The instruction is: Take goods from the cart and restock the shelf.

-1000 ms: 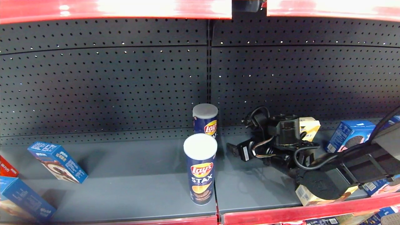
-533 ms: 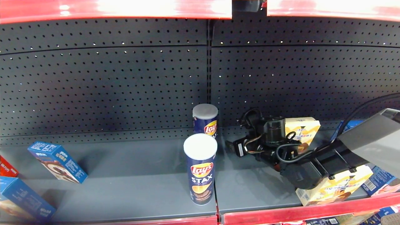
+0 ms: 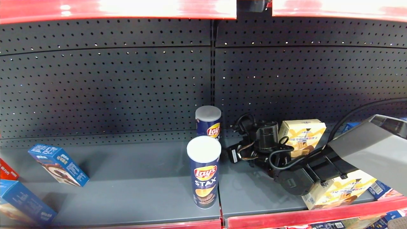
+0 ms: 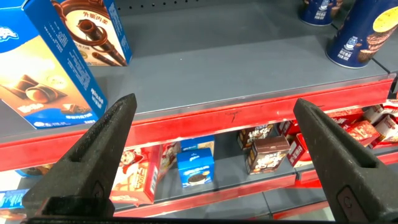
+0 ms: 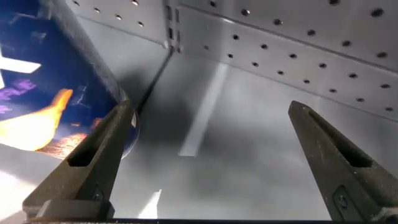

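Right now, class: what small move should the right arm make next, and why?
Probably ease the right pincer a little further left: it is open and empty, close beside the rear chip can, so a sideways nudge could shift it.

Overhead glare, dim shelf point(image 3: 133, 187), bowed edges

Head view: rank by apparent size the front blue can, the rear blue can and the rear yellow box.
Largest first:
Front blue cylindrical can
Rear yellow cardboard box
Rear blue cylindrical can, partly hidden and farther, so unsure.
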Available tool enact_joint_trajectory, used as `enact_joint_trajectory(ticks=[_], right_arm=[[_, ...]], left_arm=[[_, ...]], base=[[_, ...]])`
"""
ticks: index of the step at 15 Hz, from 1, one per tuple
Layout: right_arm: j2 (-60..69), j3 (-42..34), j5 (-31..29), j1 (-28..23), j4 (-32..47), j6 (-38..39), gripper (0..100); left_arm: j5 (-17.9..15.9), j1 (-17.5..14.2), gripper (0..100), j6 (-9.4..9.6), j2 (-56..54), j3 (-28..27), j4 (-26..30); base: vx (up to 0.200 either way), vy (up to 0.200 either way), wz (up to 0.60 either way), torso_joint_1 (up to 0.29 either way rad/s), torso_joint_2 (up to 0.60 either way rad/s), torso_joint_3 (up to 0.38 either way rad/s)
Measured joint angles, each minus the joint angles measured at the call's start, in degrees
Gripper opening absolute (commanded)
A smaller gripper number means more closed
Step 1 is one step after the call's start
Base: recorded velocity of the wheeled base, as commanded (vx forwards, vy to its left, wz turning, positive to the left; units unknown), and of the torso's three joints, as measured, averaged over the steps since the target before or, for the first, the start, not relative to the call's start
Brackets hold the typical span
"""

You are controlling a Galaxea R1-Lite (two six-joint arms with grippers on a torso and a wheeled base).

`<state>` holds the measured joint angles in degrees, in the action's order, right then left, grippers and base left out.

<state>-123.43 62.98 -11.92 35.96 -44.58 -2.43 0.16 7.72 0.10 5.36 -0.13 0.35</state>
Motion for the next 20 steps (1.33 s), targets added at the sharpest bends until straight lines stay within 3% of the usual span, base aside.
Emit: enact_joint_trajectory(ticks=[20], right_arm=[[0.0,1.4,1.3,2.8,0.1,0.0,100]], left_arm=[[0.0,0.0,100,-0.02,0.0,0.0,0.0]], base=[[0.0,0.0,0.0,0.0,0.0,0.0]])
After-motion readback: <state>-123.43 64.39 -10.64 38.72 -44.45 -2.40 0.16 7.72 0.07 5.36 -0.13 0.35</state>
